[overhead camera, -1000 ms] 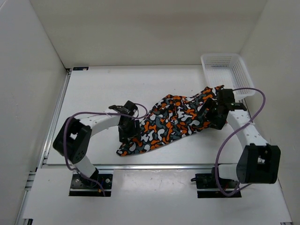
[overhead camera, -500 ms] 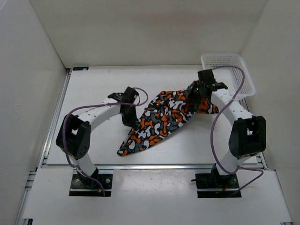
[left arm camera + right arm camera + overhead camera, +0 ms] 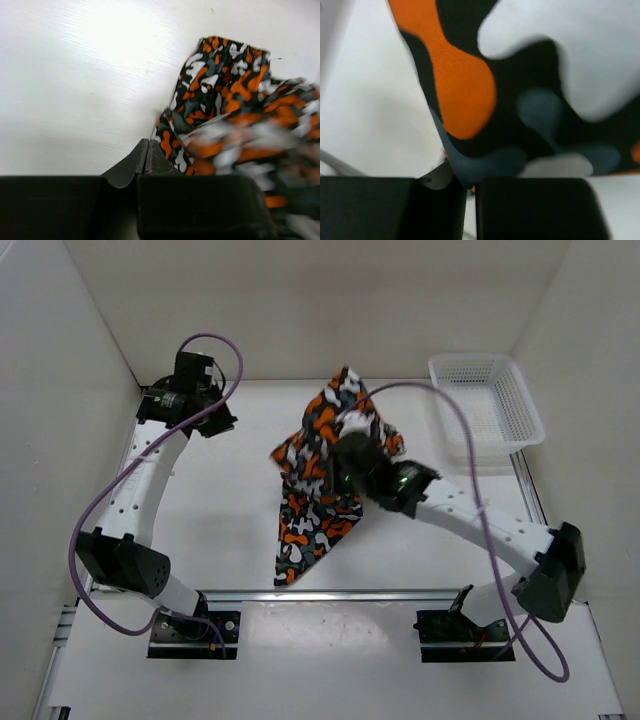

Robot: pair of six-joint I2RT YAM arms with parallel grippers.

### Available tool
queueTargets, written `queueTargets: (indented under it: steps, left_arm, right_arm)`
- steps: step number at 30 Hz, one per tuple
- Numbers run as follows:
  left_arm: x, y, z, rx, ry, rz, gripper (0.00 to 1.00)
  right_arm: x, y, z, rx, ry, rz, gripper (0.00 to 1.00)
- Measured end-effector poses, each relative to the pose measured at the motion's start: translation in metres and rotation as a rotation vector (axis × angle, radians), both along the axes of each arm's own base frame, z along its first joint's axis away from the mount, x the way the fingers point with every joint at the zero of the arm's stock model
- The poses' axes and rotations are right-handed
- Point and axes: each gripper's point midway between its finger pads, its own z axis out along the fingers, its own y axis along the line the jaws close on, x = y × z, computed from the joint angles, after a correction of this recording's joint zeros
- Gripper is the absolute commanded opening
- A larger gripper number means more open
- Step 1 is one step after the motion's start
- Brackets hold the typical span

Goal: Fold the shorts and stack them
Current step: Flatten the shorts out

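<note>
Hanging from the right gripper (image 3: 470,188), the shorts (image 3: 318,485) are stretching in a long, narrowing shape over the middle of the table (image 3: 215,505) — the broad bunched end is sitting toward the far wall and the pointed end is trailing toward the near edge. Whether that lower tip is resting on the surface is not clear from above. In the right wrist view the two dark fingers are pressing almost together with a fold of the camouflage cloth pinched between them, the print filling about half the view. The right arm is reaching in from the near right corner toward the table's centre.

The left gripper (image 3: 146,156) is standing well apart from the cloth, out by the far left corner of the table; its fingertips are meeting in a point with nothing between them, and the shorts are showing off to its right, blurred at the near side. The white mesh basket (image 3: 492,390) is sitting at the far right — clear of the cloth
</note>
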Motion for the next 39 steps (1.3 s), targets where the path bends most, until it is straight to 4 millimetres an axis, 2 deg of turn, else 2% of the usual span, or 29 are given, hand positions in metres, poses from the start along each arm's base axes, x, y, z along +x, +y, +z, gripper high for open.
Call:
queueTargets:
  steps: [2, 3, 4, 5, 7, 8, 10, 14, 15, 16, 17, 18, 19, 21, 24, 27, 32, 34, 35, 36, 37, 38, 39]
  left_arm:
    - [-0.003, 0.018, -0.001, 0.004, 0.01, 0.033, 0.1]
    - [-0.005, 0.026, -0.004, 0.007, 0.021, 0.046, 0.12]
    - [-0.007, 0.033, -0.009, 0.01, 0.038, 0.058, 0.12]
    - [-0.008, 0.037, -0.013, 0.01, 0.054, 0.061, 0.14]
    - [-0.012, 0.038, -0.023, 0.009, 0.089, 0.045, 0.1]
    - [-0.014, 0.034, -0.027, 0.006, 0.103, 0.027, 0.1]
    - [-0.016, 0.021, -0.032, 0.004, 0.118, -0.023, 0.1]
    - [-0.027, -0.024, -0.042, 0.001, 0.135, -0.162, 0.1]
    - [-0.03, -0.038, -0.045, -0.002, 0.14, -0.2, 0.19]
    - [-0.035, -0.05, -0.049, -0.002, 0.148, -0.237, 0.33]
    - [-0.04, -0.062, -0.054, 0.0, 0.157, -0.277, 0.52]
    - [-0.047, -0.074, -0.059, 0.004, 0.168, -0.318, 0.83]
    - [-0.055, -0.088, -0.064, 0.013, 0.179, -0.362, 0.9]
    - [-0.07, -0.118, -0.073, 0.019, 0.197, -0.448, 0.98]
    - [-0.086, -0.158, -0.089, 0.031, 0.237, -0.538, 1.0]
    - [-0.08, -0.187, -0.114, 0.043, 0.294, -0.553, 1.0]
    - [-0.05, -0.213, -0.167, 0.08, 0.384, -0.496, 1.0]
    - [-0.041, -0.219, -0.184, 0.093, 0.409, -0.477, 0.86]
    - [-0.037, -0.221, -0.192, 0.097, 0.418, -0.471, 0.73]
    - [-0.035, -0.223, -0.199, 0.1, 0.43, -0.466, 0.55]
    - [-0.035, -0.223, -0.204, 0.102, 0.442, -0.459, 0.18]
    - [-0.037, -0.222, -0.208, 0.106, 0.454, -0.456, 0.1]
    - [-0.037, -0.222, -0.208, 0.107, 0.457, -0.456, 0.1]
  right_arm:
    - [-0.032, 0.01, -0.06, -0.122, 0.078, 0.053, 0.79]
    - [-0.049, 0.012, -0.095, -0.202, 0.122, 0.081, 0.94]
    - [-0.067, 0.008, -0.131, -0.304, 0.165, 0.108, 0.98]
    - [-0.082, -0.001, -0.158, -0.387, 0.203, 0.121, 1.0]
    - [-0.105, -0.02, -0.183, -0.507, 0.241, 0.129, 1.0]
    - [-0.107, -0.029, -0.184, -0.534, 0.243, 0.111, 0.97]
    - [-0.096, -0.045, -0.171, -0.508, 0.219, 0.048, 0.94]
    - [-0.06, -0.09, -0.102, -0.276, 0.108, -0.137, 0.92]
    - [-0.051, -0.103, -0.087, -0.215, 0.086, -0.189, 0.92]
    - [-0.043, -0.115, -0.078, -0.173, 0.077, -0.231, 0.93]
    - [-0.036, -0.127, -0.074, -0.142, 0.082, -0.272, 0.95]
    - [-0.028, -0.139, -0.074, -0.118, 0.099, -0.309, 0.97]
    - [-0.021, -0.149, -0.079, -0.109, 0.129, -0.338, 0.98]
    - [-0.007, -0.166, -0.098, -0.1, 0.218, -0.386, 0.99]
    - [0.005, -0.183, -0.139, -0.097, 0.398, -0.426, 0.99]
    - [0.008, -0.197, -0.156, -0.036, 0.516, -0.448, 0.99]
    - [0.012, -0.213, -0.14, 0.079, 0.521, -0.468, 0.99]
    - [0.009, -0.216, -0.133, 0.104, 0.505, -0.466, 0.99]
    - [0.007, -0.218, -0.131, 0.113, 0.498, -0.464, 0.99]
    - [0.003, -0.22, -0.131, 0.119, 0.497, -0.464, 0.99]
    - [0.0, -0.221, -0.131, 0.123, 0.5, -0.462, 0.99]
    - [-0.002, -0.221, -0.132, 0.124, 0.507, -0.457, 0.99]
    - [-0.004, -0.221, -0.133, 0.125, 0.513, -0.452, 0.99]
